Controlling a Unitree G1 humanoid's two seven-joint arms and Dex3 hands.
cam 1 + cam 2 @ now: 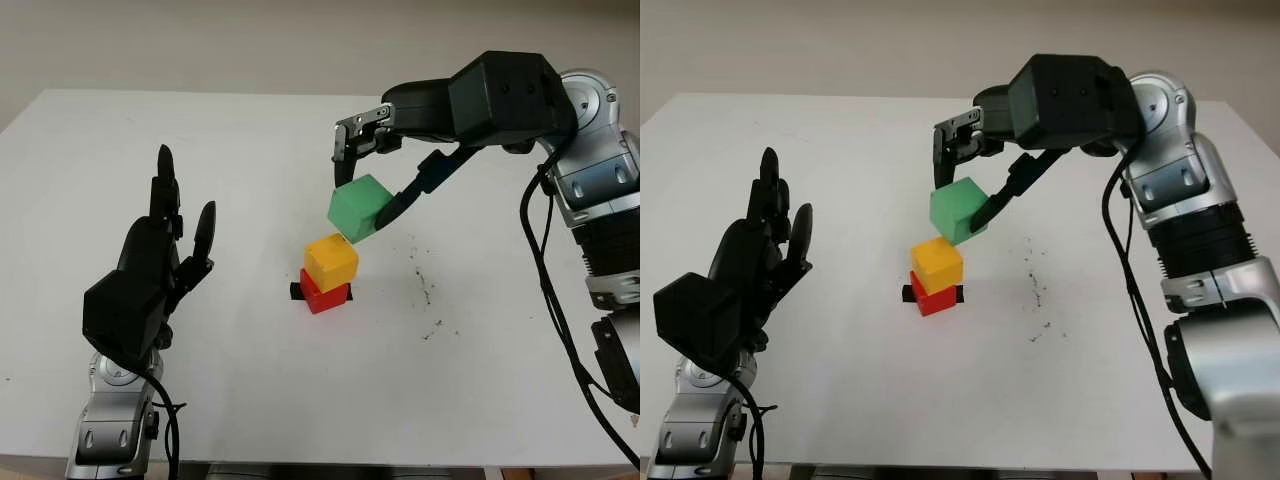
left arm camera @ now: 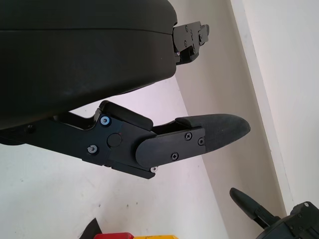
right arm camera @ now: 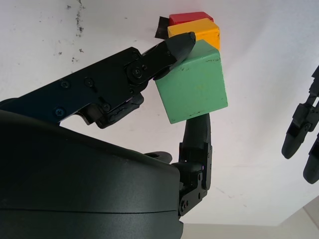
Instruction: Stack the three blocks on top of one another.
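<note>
A yellow block [image 1: 331,261] sits on a red block [image 1: 324,295] in the middle of the white table [image 1: 250,150], over a small black marker [image 1: 297,291]. My right hand [image 1: 362,170] is shut on a green block [image 1: 359,207] and holds it tilted in the air, just above and slightly right of the yellow block. The wrist view shows one finger [image 3: 164,52] on the green block's [image 3: 194,84] side and another finger [image 3: 199,134] under it. My left hand [image 1: 165,255] is open, raised over the table's left side, well away from the stack.
Dark specks [image 1: 425,290] mark the table right of the stack. The table's front edge [image 1: 300,465] runs near my arms' bases.
</note>
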